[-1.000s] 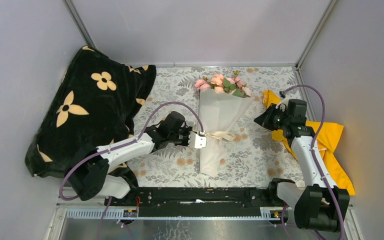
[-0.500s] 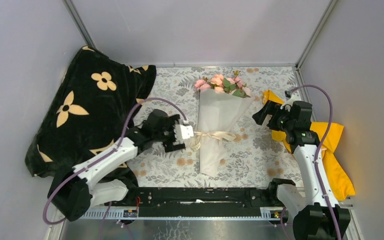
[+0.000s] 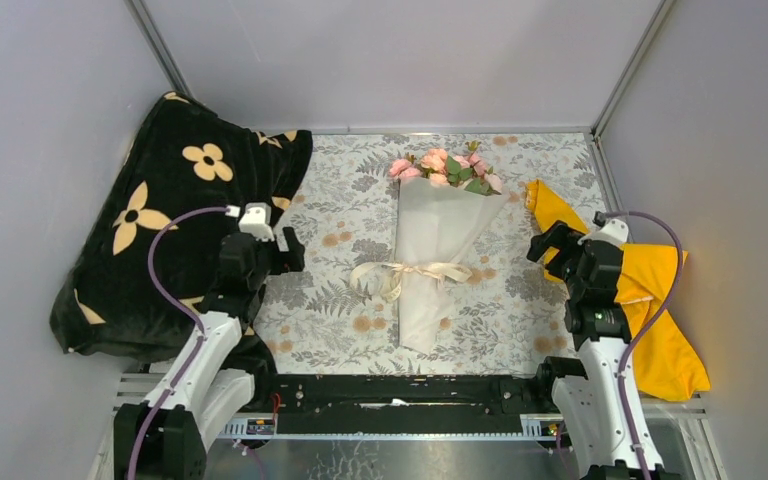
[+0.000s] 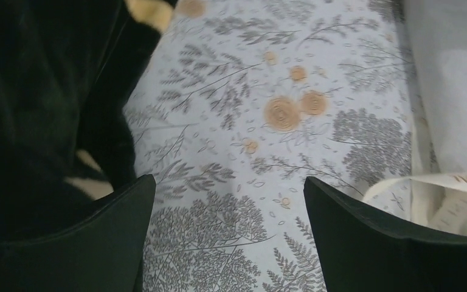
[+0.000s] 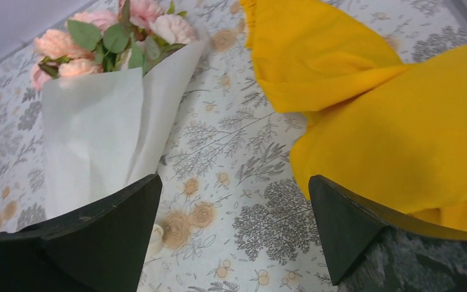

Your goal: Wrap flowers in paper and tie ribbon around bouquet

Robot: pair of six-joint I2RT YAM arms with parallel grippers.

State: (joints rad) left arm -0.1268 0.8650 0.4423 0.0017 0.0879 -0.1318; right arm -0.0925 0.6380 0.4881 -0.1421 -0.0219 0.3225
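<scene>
1. We see the bouquet lying flat in the middle of the grey floral tablecloth, between the two arms. Its wide end points to the far wall and its narrow end points toward the arm bases.
2. The pink flowers with green leaves stick out of the far, open end of the white paper, which is wrapped around them as a cone.
3. The cream ribbon is tied around the cone's waist. Its loops and loose ends spill onto the tablecloth on the left side of the bouquet.
4. The left gripper is off to the left of the bouquet, at the edge of the black blanket, and is apart from both ribbon and paper.
5. In the left wrist view its jaws stand wide apart with only tablecloth between them. The ribbon and the paper's edge lie beyond the right jaw, at the right side of that view.
6. The right gripper is to the right of the bouquet, just beside the yellow cloth, and is clear of the paper.
7. In the right wrist view its jaws are also spread wide with nothing in them. The bouquet lies ahead and to the left, and the yellow cloth ahead and to the right.
</scene>
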